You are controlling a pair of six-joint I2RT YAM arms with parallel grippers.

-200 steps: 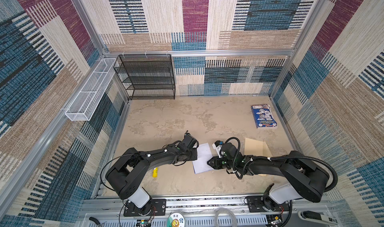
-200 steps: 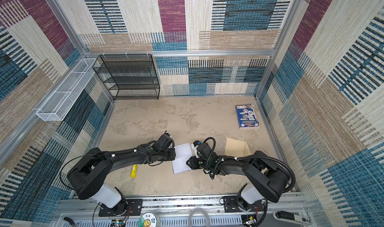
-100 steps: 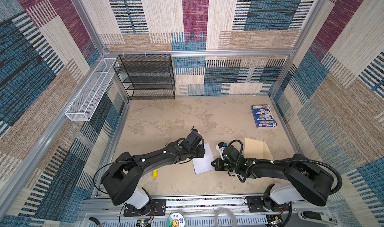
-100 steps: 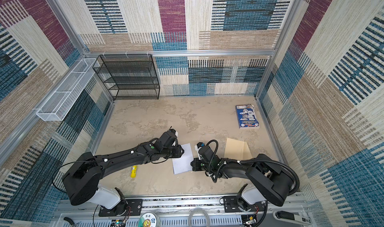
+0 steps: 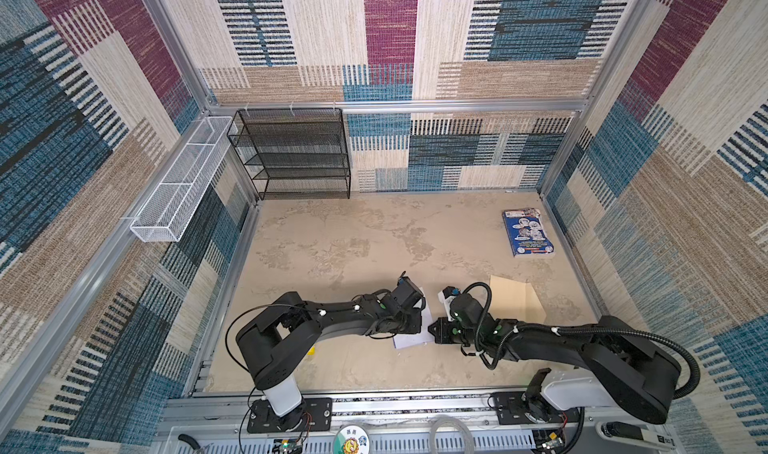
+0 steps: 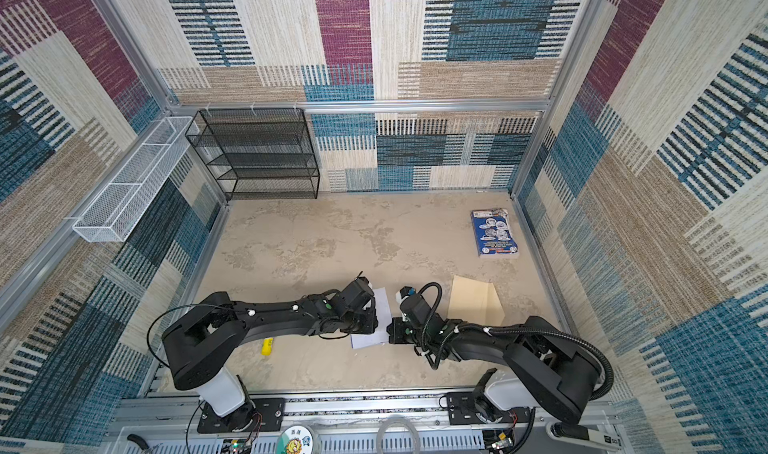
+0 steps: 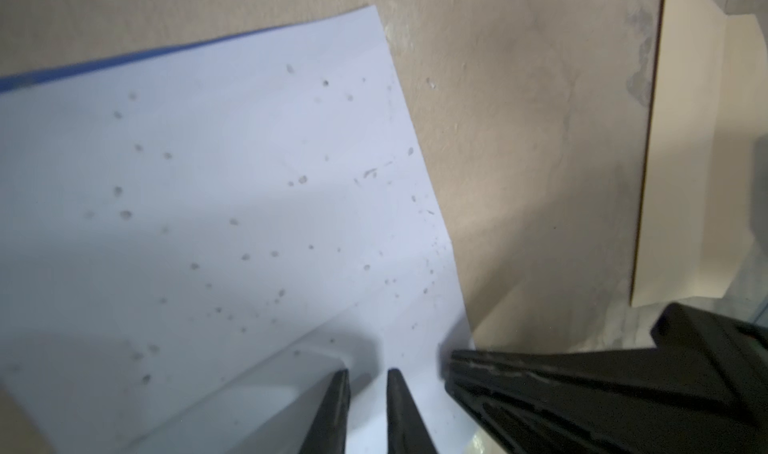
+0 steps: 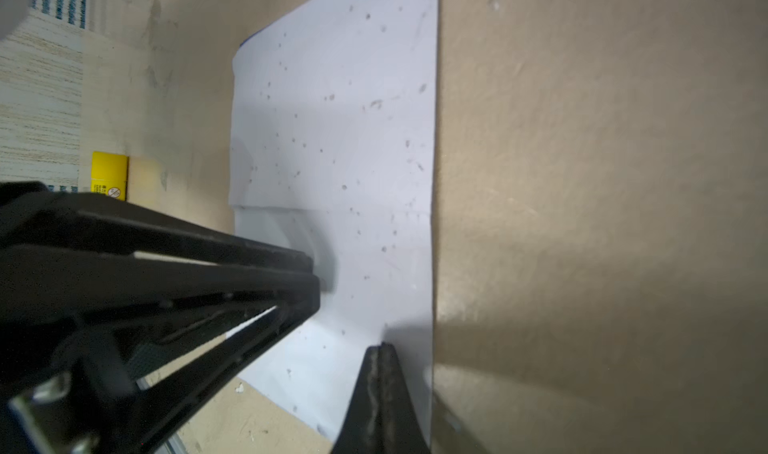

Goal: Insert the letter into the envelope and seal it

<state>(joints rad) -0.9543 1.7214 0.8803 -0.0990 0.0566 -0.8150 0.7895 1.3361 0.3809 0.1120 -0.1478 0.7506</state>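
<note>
On tabletop [image 5: 353,239] near front: letter [image 5: 411,338], white back up; envelope [image 5: 515,302] flat to its right, apart. Both top views hide fingertips. Left wrist view: left gripper [image 7: 368,373] slightly ajar over letter, nothing visibly pinched. Right wrist view: right gripper [image 8: 380,350] closed, tips at letter's edge.

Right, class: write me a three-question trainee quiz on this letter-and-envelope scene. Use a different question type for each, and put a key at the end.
1. True or false: the letter already sits inside the envelope.
2. Which lies farthest back on the table? A the letter, B the envelope, C the blue booklet.
3. Fill in: the right hand is ____ (open or shut).
Key: 1 false; 2 C; 3 shut.
</note>
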